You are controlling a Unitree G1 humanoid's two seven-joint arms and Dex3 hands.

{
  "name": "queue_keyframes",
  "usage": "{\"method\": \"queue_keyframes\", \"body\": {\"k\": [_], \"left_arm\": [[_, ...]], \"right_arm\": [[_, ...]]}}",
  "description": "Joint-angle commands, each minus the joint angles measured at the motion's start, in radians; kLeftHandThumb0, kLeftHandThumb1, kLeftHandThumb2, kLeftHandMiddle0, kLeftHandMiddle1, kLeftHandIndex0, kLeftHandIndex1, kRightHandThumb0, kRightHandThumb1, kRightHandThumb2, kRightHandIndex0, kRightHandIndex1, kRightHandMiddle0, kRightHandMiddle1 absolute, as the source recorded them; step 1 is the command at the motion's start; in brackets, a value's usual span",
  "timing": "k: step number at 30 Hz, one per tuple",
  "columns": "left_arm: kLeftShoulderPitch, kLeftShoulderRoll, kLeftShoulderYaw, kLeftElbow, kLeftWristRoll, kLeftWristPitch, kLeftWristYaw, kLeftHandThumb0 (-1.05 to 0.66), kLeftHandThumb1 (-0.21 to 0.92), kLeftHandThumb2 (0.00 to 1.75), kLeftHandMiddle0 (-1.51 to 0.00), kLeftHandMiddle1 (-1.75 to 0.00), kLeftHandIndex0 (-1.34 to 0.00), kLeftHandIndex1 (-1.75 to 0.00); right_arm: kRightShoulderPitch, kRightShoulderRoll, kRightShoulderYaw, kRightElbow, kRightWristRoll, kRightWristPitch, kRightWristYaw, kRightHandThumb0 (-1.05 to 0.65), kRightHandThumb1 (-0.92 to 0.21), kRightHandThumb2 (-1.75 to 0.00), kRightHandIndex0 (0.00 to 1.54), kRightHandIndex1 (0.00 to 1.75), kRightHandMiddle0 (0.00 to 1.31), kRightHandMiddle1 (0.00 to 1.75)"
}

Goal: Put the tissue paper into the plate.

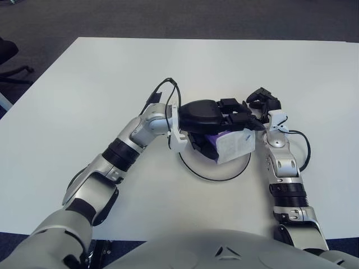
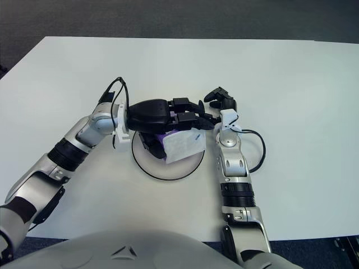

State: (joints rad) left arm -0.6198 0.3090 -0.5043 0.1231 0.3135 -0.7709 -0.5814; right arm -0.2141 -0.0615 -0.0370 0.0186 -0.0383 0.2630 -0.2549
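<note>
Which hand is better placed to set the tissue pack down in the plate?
Left. The left hand is already holding the tissue pack directly over the plate; the right hand shows beside the plate's right edge, holding nothing.
</note>
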Motion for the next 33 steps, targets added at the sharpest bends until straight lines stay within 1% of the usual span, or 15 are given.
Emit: {"method": "queue_keyframes", "body": {"k": [1, 10, 12, 13, 14, 15, 16, 17, 18, 19, 21, 24, 27, 30, 33], "left_arm": [[0.011, 0.0, -0.004, -0.009, -0.043, 0.023, -0.023, -1.04, 0.92, 1.03, 0.0, -0.03, 0.0, -0.25], [0.014, 0.007, -0.006, -0.03, -0.099, 0.077, -0.071, -1.05, 0.92, 0.99, 0.0, 0.0, 0.0, -0.07], [0.014, 0.008, -0.006, -0.034, -0.109, 0.091, -0.083, -1.05, 0.92, 0.98, 0.0, 0.0, 0.0, -0.04], [0.015, 0.008, -0.006, -0.036, -0.113, 0.098, -0.089, -1.05, 0.92, 0.98, 0.0, 0.0, 0.0, -0.03], [0.015, 0.009, -0.005, -0.037, -0.119, 0.105, -0.095, -1.05, 0.92, 0.97, 0.0, 0.0, 0.0, -0.02], [0.016, 0.01, -0.004, -0.038, -0.123, 0.11, -0.1, -1.05, 0.92, 0.96, 0.0, 0.0, 0.0, -0.01], [0.016, 0.012, -0.003, -0.038, -0.126, 0.112, -0.103, -1.05, 0.92, 0.96, 0.0, 0.0, 0.0, -0.01], [0.017, 0.012, -0.003, -0.038, -0.128, 0.114, -0.106, -1.05, 0.92, 0.95, 0.0, 0.0, 0.0, -0.01], [0.016, 0.015, -0.001, -0.035, -0.131, 0.111, -0.108, -1.05, 0.92, 0.95, 0.0, 0.0, 0.0, 0.0], [0.015, 0.016, 0.0, -0.033, -0.133, 0.109, -0.109, -1.05, 0.92, 0.94, 0.0, 0.0, 0.0, 0.0], [0.016, 0.021, 0.003, -0.029, -0.139, 0.108, -0.114, -1.05, 0.92, 0.93, 0.0, 0.0, 0.0, 0.0], [0.016, 0.028, 0.011, -0.024, -0.151, 0.112, -0.121, -1.05, 0.92, 0.91, 0.0, 0.0, 0.0, 0.0], [0.019, 0.033, 0.017, -0.027, -0.164, 0.129, -0.13, -1.05, 0.92, 0.87, 0.0, 0.0, 0.0, 0.0], [0.025, 0.045, 0.028, -0.043, -0.188, 0.17, -0.145, -1.05, 0.92, 0.83, 0.0, 0.0, 0.0, 0.0], [0.026, 0.054, 0.038, -0.054, -0.212, 0.193, -0.162, -1.05, 0.92, 0.78, 0.0, 0.0, 0.0, 0.0]], "right_arm": [[0.11, 0.078, 0.003, 0.035, 0.021, 0.028, -0.005, -0.45, -0.41, -1.07, 1.22, 1.75, 0.63, 1.58], [0.108, 0.099, 0.004, 0.041, 0.014, 0.012, -0.06, -0.43, -0.48, -0.97, 1.19, 1.75, 0.6, 1.57], [0.116, 0.101, 0.01, 0.033, 0.01, 0.012, -0.069, -0.43, -0.5, -0.94, 1.1, 1.75, 0.59, 1.56], [0.12, 0.101, 0.013, 0.029, 0.009, 0.012, -0.073, -0.34, -0.49, -0.96, 0.98, 1.75, 0.59, 1.52], [0.147, 0.101, 0.02, 0.001, 0.007, 0.012, -0.072, -0.22, -0.47, -0.99, 0.79, 1.75, 0.6, 1.46], [0.168, 0.101, 0.025, -0.019, 0.007, 0.013, -0.071, -0.14, -0.55, -0.89, 0.63, 1.65, 0.55, 1.51], [0.197, 0.1, 0.032, -0.047, 0.008, 0.013, -0.068, -0.12, -0.58, -0.85, 0.56, 1.61, 0.54, 1.53], [0.215, 0.099, 0.036, -0.066, 0.009, 0.014, -0.066, -0.08, -0.66, -0.75, 0.47, 1.54, 0.51, 1.55], [0.24, 0.104, 0.049, -0.096, 0.011, 0.02, -0.064, -0.05, -0.71, -0.68, 0.42, 1.5, 0.49, 1.56], [0.257, 0.108, 0.059, -0.117, 0.013, 0.025, -0.062, -0.12, -0.71, -0.67, 0.38, 1.43, 0.48, 1.56], [0.267, 0.104, 0.065, -0.141, 0.034, 0.043, -0.038, -0.27, -0.72, -0.66, 0.29, 1.22, 0.45, 1.58], [0.261, 0.091, 0.075, -0.166, 0.047, 0.062, -0.014, -0.34, -0.76, -0.63, 0.23, 1.05, 0.4, 1.61], [0.236, 0.086, 0.076, -0.177, 0.049, 0.084, -0.004, -0.36, -0.78, -0.61, 0.2, 0.96, 0.38, 1.62], [0.173, 0.082, 0.065, -0.167, 0.052, 0.12, 0.005, -0.37, -0.79, -0.61, 0.18, 0.92, 0.36, 1.64], [0.139, 0.074, 0.051, -0.15, 0.061, 0.135, 0.019, -0.37, -0.8, -0.62, 0.18, 0.89, 0.33, 1.67]]}}
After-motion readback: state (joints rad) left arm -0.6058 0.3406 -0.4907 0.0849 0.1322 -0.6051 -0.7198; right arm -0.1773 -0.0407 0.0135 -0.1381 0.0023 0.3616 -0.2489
